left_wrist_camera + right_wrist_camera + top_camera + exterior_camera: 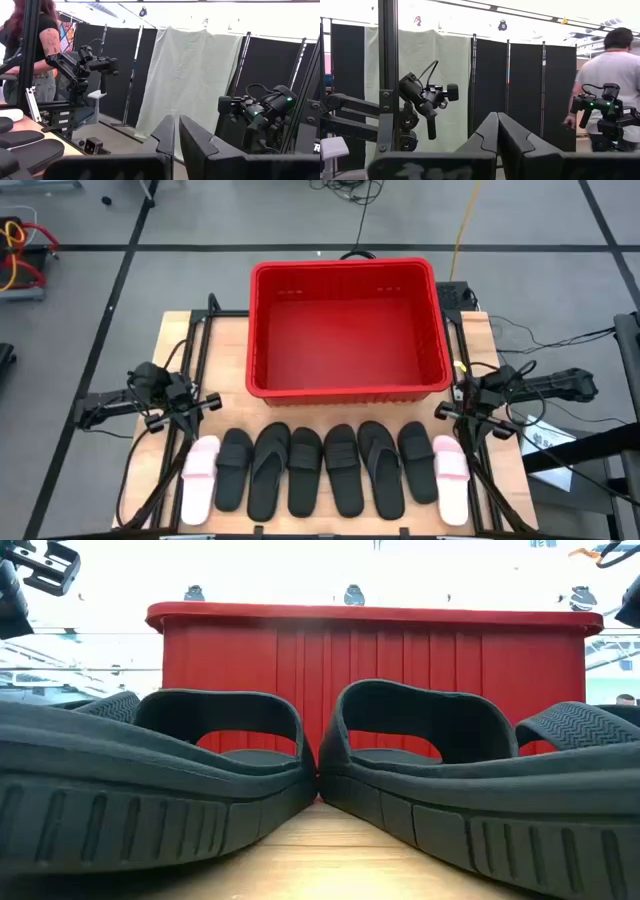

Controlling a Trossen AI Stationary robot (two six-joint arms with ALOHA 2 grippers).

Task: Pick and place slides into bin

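Hovering at the table's left edge, the left gripper point(205, 402) holds nothing, its two fingers point(167, 134) drawn nearly together with only a thin gap between them; just in front of it lies a pale pink slide point(200, 478), the first of a row of eight slides point(325, 470) set side by side along the near edge of the wooden table point(225, 355); next come six black slides point(290, 470), some with a wide strap and some thong-style, and a second pink slide point(451, 477) closes the row on the right; behind the row, in the middle of the table, stands the red bin point(345, 272), with no slide in it; in the low view two black slides fill the foreground with the bin's ribbed wall point(400, 670) rising behind them; at the table's right edge the right gripper point(443, 411) waits with its fingers point(492, 131) pressed together on nothing; a person point(607, 85) stands in the room beyond.
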